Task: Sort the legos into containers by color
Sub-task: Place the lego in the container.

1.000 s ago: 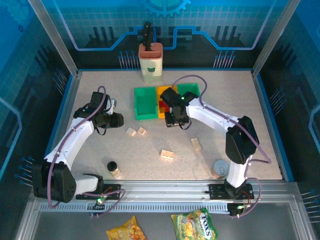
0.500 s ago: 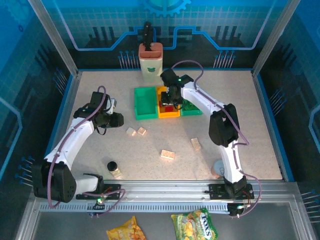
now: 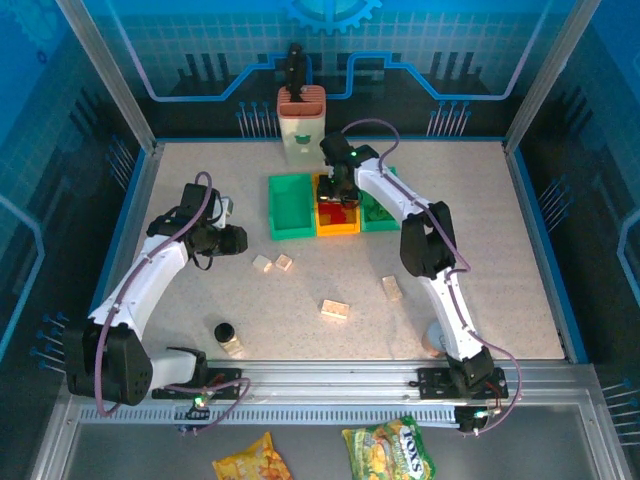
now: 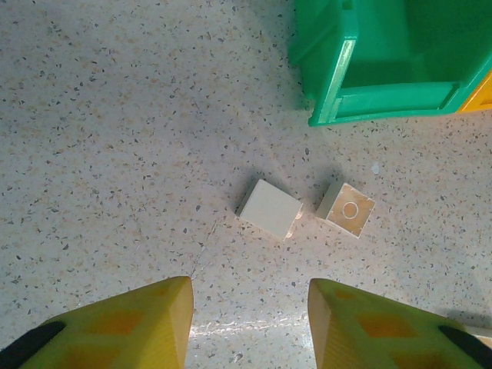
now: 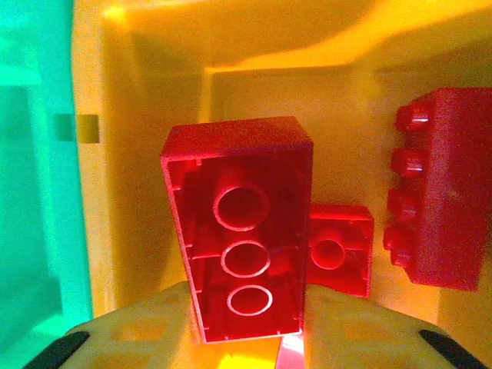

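Observation:
My right gripper [image 3: 337,192] hangs over the orange-yellow container [image 3: 340,229], shut on a long red lego [image 5: 242,231] whose hollow underside faces the camera. Two more red legos [image 5: 338,250] [image 5: 438,184] lie on that bin's floor [image 5: 154,46]. My left gripper [image 3: 232,240] is open over the table, nothing between its yellow fingers [image 4: 131,323]. Just ahead of it lie two cream legos [image 4: 269,207] [image 4: 347,209], also seen from above [image 3: 262,264] [image 3: 284,262]. Green containers [image 3: 273,212] [image 3: 383,222] flank the orange one.
More cream legos lie mid-table [image 3: 335,310] [image 3: 391,288], to the right of a black-capped jar [image 3: 224,331]. A grey cup [image 3: 438,338] stands by the right arm's base. A tall cream holder [image 3: 301,125] stands behind the bins.
The right arm has swung from in front of the bins over the orange-yellow one, carrying the red lego. The left arm has not moved.

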